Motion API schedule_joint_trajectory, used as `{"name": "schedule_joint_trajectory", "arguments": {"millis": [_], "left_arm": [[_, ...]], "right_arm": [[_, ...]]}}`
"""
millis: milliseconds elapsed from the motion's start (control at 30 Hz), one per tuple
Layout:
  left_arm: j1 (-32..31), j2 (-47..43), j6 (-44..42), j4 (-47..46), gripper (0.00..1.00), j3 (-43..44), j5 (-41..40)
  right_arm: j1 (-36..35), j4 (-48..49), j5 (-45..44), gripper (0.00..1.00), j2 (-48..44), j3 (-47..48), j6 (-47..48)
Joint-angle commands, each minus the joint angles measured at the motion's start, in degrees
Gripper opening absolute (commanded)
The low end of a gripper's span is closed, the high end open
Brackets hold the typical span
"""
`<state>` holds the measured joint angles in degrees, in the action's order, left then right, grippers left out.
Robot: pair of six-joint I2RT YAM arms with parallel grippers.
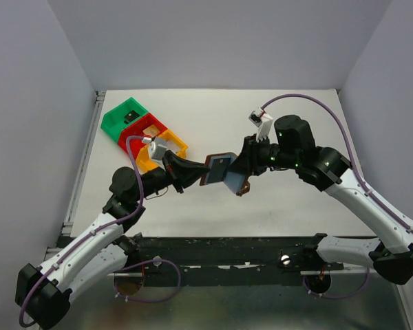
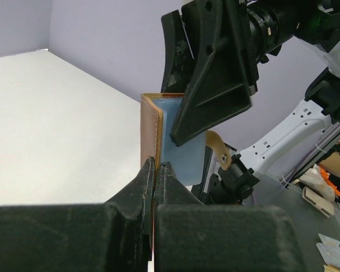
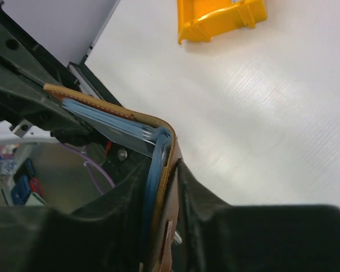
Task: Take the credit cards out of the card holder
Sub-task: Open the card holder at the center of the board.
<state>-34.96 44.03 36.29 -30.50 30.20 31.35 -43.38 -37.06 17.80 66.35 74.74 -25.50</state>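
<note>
We saw the card holder (image 1: 219, 168) held half open above the table (image 1: 296, 199), between the two arms: brown leather outside, grey-blue pockets inside (its little brown tab (image 2: 218, 148) stuck out sideways). The left gripper (image 2: 157, 170) pinched one flap's edge tightly, and the right gripper (image 3: 169, 170) was clamped on the other flap.

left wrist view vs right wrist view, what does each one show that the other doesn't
Only the left wrist view shows the small brown closing tab hanging free. Only the right wrist view shows the yellow plastic bin, and the wallet's fold seen edge-on. Both show the brown leather wallet with grey-blue inner pockets held open in the air, with the left gripper pinching one flap and the right gripper closed on the other.
</note>
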Motion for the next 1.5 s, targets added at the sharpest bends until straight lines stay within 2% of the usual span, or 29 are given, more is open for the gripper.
{"name": "schedule_joint_trajectory", "arguments": {"millis": [0, 33, 100, 167, 200, 267, 333, 400, 467, 700, 867, 1033, 1233, 1467], "left_arm": [[0.1, -1.1, -0.2, -1.4, 0.00, 0.0, -1.6], [0.1, -1.1, -0.3, -1.4, 0.00, -0.3, -1.7], [0.2, -1.2, -0.3, -0.9, 0.00, -0.8, -2.4], [0.2, -1.7, -0.9, 1.0, 0.00, -1.1, -3.5], [0.3, -2.0, -1.4, 2.9, 0.11, -1.0, -4.3], [0.3, -3.4, -2.7, 5.8, 0.44, -1.4, -6.0], [0.5, -5.3, -3.8, 8.3, 0.70, -2.0, -8.4], [0.6, -7.3, -4.9, 10.7, 0.83, -2.7, -10.9], [0.6, -8.8, -5.5, 13.4, 0.89, -2.7, -14.0], [0.6, -10.9, -4.7, 19.8, 0.91, -3.0, -22.2], [0.7, -8.3, -0.3, 17.2, 0.88, -4.3, -20.3], [0.6, -0.3, 7.2, 8.4, 0.75, -7.2, -14.3], [0.1, 7.4, 10.8, 5.0, 0.64, -8.9, -17.5], [-0.5, 20.2, 10.9, 3.4, 0.54, -5.6, -17.8]], "right_arm": [[0.8, -4.2, 1.1, 0.29, -0.3, 1.0, 3.3], [1.0, -4.3, 1.4, 0.23, -0.4, 0.8, 3.7], [1.5, -4.5, 2.5, 0.01, -0.2, 0.1, 4.5], [2.2, -4.3, 3.9, 0.00, 0.3, -0.7, 5.0], [2.5, -4.0, 4.6, 0.00, 0.5, -1.3, 5.2], [3.2, -3.0, 6.2, 0.00, 1.0, -2.7, 5.4], [4.2, -2.1, 7.7, 0.00, 1.6, -4.1, 5.4], [4.9, -0.9, 9.1, 0.00, 2.3, -5.4, 5.3], [5.6, 0.4, 10.1, 0.00, 3.1, -6.6, 5.3], [8.0, 5.1, 12.8, 0.00, 9.4, -10.0, 5.2], [9.4, 9.6, 14.4, 0.00, 16.2, -12.1, 6.0], [9.7, 13.8, 14.9, 0.00, 21.2, -13.4, 8.0], [10.0, 15.4, 16.3, 0.00, 27.8, -12.3, 11.4], [10.2, 15.6, 18.5, 0.00, 35.6, -8.6, 12.3]]}}
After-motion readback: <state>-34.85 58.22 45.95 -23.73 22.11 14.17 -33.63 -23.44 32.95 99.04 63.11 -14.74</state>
